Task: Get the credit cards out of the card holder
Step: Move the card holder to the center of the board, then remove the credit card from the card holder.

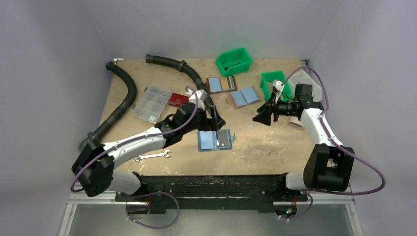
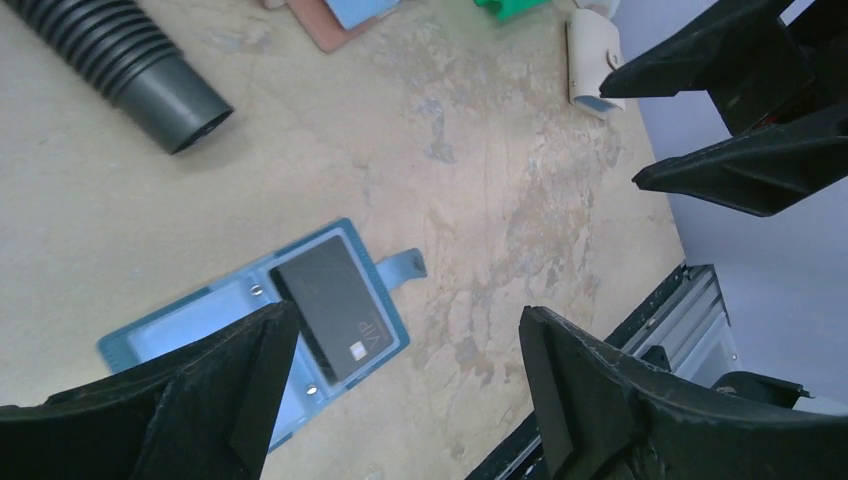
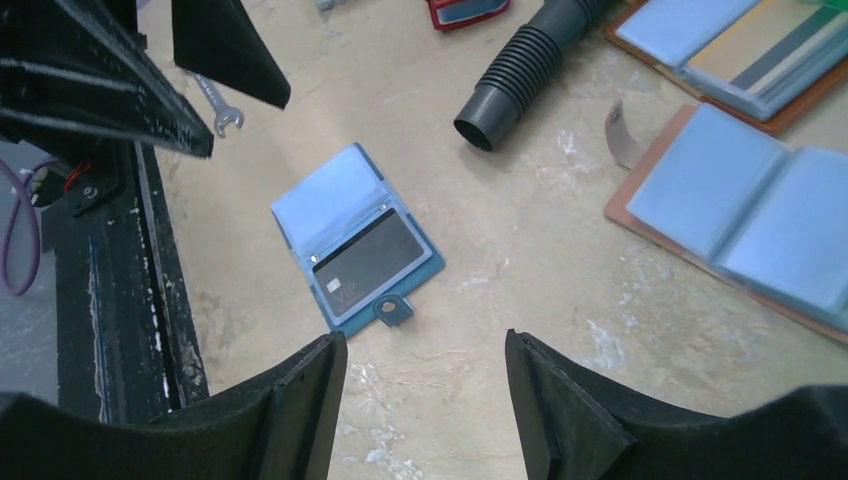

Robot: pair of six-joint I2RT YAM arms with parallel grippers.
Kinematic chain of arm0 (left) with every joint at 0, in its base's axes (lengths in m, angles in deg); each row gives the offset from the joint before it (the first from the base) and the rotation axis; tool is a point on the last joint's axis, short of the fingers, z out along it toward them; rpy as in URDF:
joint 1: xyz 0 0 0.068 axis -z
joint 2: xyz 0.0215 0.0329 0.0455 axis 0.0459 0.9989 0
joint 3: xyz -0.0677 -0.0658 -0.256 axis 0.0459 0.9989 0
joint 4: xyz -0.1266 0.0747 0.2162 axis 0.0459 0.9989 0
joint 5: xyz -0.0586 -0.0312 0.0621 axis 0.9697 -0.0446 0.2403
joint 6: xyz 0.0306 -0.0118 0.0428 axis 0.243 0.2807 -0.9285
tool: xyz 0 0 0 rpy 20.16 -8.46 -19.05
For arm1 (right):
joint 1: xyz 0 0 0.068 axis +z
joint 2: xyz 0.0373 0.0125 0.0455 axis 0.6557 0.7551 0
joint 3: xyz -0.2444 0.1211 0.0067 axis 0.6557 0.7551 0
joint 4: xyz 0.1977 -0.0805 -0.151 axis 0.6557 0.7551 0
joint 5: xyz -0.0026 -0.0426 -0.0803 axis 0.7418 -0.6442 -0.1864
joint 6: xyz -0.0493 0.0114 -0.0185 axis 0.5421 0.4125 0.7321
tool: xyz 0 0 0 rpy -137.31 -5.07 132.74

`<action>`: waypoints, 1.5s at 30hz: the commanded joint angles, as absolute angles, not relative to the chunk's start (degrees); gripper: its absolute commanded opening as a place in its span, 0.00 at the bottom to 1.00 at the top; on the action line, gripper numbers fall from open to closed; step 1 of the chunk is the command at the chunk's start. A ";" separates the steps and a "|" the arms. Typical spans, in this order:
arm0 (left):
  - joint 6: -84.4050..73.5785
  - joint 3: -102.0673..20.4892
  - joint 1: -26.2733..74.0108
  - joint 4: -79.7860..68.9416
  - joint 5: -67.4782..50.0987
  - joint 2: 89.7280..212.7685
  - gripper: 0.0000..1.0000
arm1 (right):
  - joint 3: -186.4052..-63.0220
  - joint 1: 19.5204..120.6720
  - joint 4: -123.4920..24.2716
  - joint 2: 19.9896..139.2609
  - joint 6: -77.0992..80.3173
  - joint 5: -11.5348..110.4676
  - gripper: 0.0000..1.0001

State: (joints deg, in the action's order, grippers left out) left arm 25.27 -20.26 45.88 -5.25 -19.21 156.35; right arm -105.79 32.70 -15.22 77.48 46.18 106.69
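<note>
While the left gripper hung with jaws spread and nothing between them, the card holder lay opened flat just beneath, partly hidden by one finger. A dark card sat on the half nearest the snap tab. Recommended: press a fingertip on the card's face, slide it clear, then pinch an edge. Farther off, the right gripper was likewise spread and empty, available to pin the holder.

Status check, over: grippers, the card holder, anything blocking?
Left gripper open, empty, over the card holder. Right gripper open, empty, standing off. Holder spread flat, black card on its tab half. Nothing covering it; hose lies apart.
</note>
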 commanded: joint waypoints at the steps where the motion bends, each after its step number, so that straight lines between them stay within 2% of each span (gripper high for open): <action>1: 27.27 -11.47 40.55 -15.60 -11.20 151.89 0.88 | -104.69 36.48 -20.02 77.85 40.82 105.54 0.66; 6: 30.07 -5.67 38.07 -18.75 -9.05 148.33 0.86 | -104.04 43.12 -22.98 79.06 37.72 102.31 0.62; 15: 29.74 -2.83 38.09 -18.24 -18.80 138.57 0.87 | -105.09 50.50 -23.75 80.89 37.28 96.24 0.57; 17: 28.73 -2.67 38.12 -18.34 -20.27 135.65 0.88 | -105.45 50.92 -23.24 80.58 38.21 95.16 0.57; 21: 27.22 -2.40 37.98 -17.00 -21.73 132.26 1.00 | -106.34 51.16 -21.31 80.01 40.63 94.15 0.57; 26: 27.30 -1.66 37.98 -16.08 -19.94 131.03 1.00 | -106.65 51.31 -20.22 78.66 42.61 93.83 0.57; 39: 36.37 10.89 37.98 -30.76 -16.51 125.96 1.00 | -106.30 51.37 -19.40 75.57 44.99 94.34 0.58; 45: 30.53 7.24 38.05 -26.13 -15.37 127.25 1.00 | -106.05 51.41 -18.69 75.68 46.99 94.08 0.58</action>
State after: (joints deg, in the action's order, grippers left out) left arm 34.21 10.91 38.25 -25.12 -17.16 126.71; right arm -104.45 51.10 -19.73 76.69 44.50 93.77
